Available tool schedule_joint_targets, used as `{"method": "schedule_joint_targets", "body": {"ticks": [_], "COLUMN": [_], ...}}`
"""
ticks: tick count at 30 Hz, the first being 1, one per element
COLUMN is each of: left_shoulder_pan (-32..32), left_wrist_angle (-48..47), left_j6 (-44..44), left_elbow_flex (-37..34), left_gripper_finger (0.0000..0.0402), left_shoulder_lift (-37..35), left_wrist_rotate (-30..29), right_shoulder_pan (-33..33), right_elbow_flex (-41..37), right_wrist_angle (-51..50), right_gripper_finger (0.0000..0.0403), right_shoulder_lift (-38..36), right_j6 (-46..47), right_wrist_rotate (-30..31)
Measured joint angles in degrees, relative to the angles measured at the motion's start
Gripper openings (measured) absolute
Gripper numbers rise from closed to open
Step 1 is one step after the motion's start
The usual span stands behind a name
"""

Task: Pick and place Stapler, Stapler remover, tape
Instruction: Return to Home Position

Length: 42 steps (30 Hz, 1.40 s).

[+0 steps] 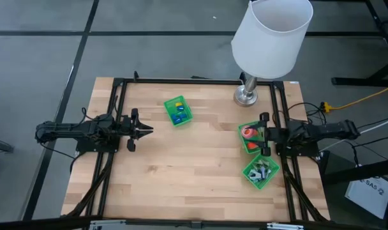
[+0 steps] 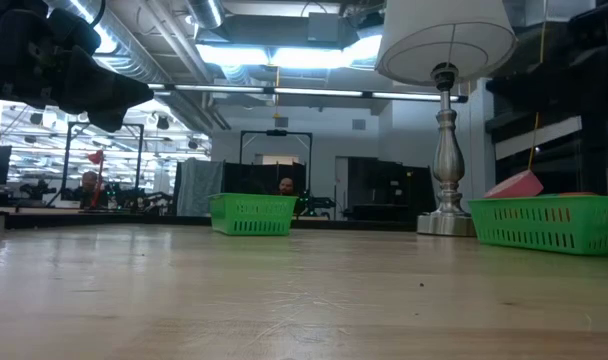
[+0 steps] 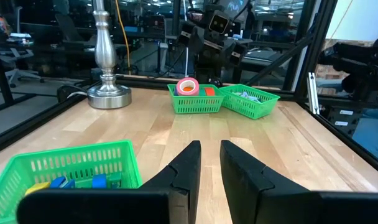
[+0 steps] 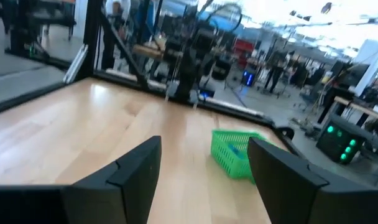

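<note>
One wood surface (image 1: 194, 191), one lamp (image 1: 274, 32), three green bins, two arms. Right fingers (image 4: 138, 173) were spread wide and empty, above the tape bin (image 1: 242, 144). Tape (image 1: 248, 132) lay below them, with the staple-remover bin (image 1: 250, 176) just beside. Left fingers (image 3: 188, 169) were nearly closed with a thin gap, empty, the stapler bin (image 1: 169, 110) near them, off to one side. Roll count unclear. The low view caught only two bins. The left wrist view showed one pink roll upright.
</note>
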Motion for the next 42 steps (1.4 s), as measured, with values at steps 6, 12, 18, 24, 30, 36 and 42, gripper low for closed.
{"method": "schedule_joint_targets", "body": {"ticks": [6, 12, 18, 24, 30, 36, 42], "left_shoulder_pan": [0.00, 0.02, 0.02, 0.01, 0.02, 0.02, 0.01], "left_wrist_angle": [0.02, 0.00, 0.02, 0.02, 0.02, 0.02, 0.01], "left_j6": [0.00, 0.00, 0.00, 0.00, 0.00, 0.00, 0.00], "left_elbow_flex": [-0.02, -0.01, -0.01, -0.01, -0.02, -0.02, -0.01], "left_gripper_finger": [0.0058, 0.0058, 0.0058, 0.0058, 0.0058, 0.0058, 0.0058], "left_shoulder_lift": [0.01, 0.02, 0.00, 0.01, 0.00, 0.02, 0.01], "left_wrist_rotate": [0.00, 0.00, -0.01, -0.01, 0.00, 0.00, -0.01], "right_shoulder_pan": [0.00, 0.00, 0.00, -0.01, 0.00, -0.02, 0.00], "right_elbow_flex": [0.00, 0.00, 0.00, 0.00, 0.00, 0.00, 0.00], "right_wrist_angle": [0.47, 0.37, 0.36, 0.34, 0.34, 0.34, 0.34], "right_gripper_finger": [0.0243, 0.0243, 0.0243, 0.0243, 0.0243, 0.0243, 0.0243], "right_shoulder_lift": [-3.59, -3.07, -3.07, -3.07, -3.07, -3.07, -3.07], "right_j6": [0.01, 0.01, 0.01, 0.01, 0.01, 0.01, 0.00], "right_wrist_rotate": [0.02, 0.02, 0.02, 0.02, 0.02, 0.02, 0.02]}}
